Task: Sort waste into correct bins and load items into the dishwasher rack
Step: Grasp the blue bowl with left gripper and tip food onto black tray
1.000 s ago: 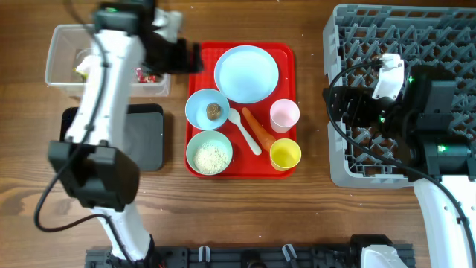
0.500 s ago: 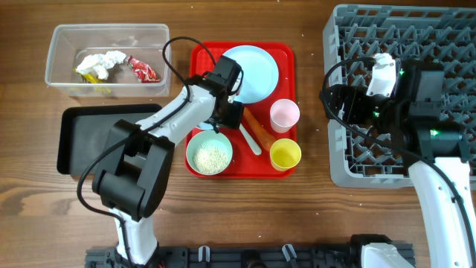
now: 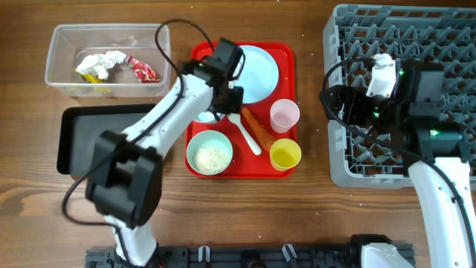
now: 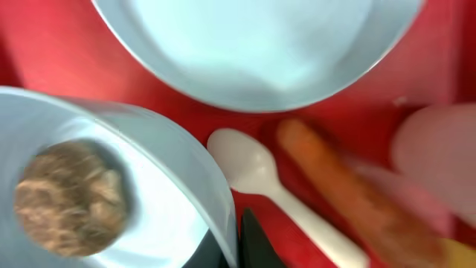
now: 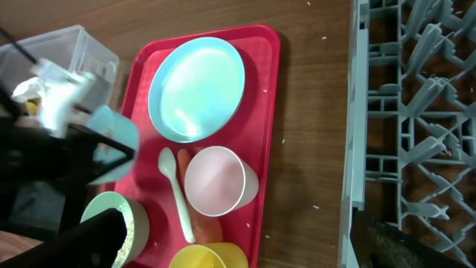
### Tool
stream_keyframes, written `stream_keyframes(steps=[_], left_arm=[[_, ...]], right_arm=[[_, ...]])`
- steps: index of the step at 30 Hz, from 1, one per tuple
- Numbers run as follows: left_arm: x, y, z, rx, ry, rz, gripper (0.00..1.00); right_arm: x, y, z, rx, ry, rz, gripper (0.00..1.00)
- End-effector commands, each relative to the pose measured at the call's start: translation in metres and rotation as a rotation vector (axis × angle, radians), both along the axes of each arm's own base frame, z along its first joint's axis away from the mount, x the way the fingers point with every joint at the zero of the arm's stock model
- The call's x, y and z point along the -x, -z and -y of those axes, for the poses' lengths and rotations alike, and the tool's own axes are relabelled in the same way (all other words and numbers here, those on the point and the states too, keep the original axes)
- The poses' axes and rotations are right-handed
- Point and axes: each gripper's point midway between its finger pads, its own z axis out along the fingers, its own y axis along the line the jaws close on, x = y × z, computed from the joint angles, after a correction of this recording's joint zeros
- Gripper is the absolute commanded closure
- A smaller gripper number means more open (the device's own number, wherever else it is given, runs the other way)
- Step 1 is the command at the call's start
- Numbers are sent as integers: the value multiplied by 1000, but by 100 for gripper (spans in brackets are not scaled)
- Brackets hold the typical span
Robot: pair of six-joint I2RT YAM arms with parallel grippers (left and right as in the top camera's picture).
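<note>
One red serving tray [image 3: 245, 165] is carrying one pale blue plate [image 3: 256, 71], one pale blue bowl (rice bowl [image 3: 191, 143]), two cups (pink cup [image 3: 284, 115], yellow cup [image 3: 285, 154]), one white spoon [image 3: 249, 138] and one carrot [image 3: 260, 130]. One clear tub [image 3: 63, 41], one black tray [image 3: 78, 141] and one grey dishwasher rack [image 3: 349, 30] are sitting on the tabletop [image 3: 312, 216].

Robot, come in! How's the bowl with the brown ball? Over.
Left tool pinching bowl rim, brown lump inside. Right tool open, empty, at rack edge. Spoon right beside bowl.
</note>
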Motion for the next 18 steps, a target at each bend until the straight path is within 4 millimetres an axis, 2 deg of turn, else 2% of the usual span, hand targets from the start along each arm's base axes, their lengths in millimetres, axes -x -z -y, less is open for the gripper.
stream_keyframes(steps=[1,3,5,8,9,10,12,15,18], left_arm=[[2,-70,-14,83,-108,78,96],[17,-86,-40,79,-182,44,96],[42,-94,-80,32,-259,-43,96],[61,-77,-117,-11,-339,-157,96],[68,-62,-132,6,-358,-214,96],[72,-53,-137,49,-350,-245,96],[74,-40,-153,170,-364,-283,96],[58,-38,-181,370,-383,-216,96],[43,-32,-221,483,-484,-124,96]], right_arm=[[-2,-5,-4,2,-30,16,0],[-2,-5,-4,2,-30,17,0],[-2,-5,-4,2,-30,17,0],[-2,-5,-4,3,-30,19,0],[-2,-5,-4,3,-30,19,0],[-2,-5,-4,4,-31,19,0],[-2,-4,-4,15,-43,23,0],[-1,-4,-4,17,-46,23,0],[0,-3,-4,16,-45,16,0]])
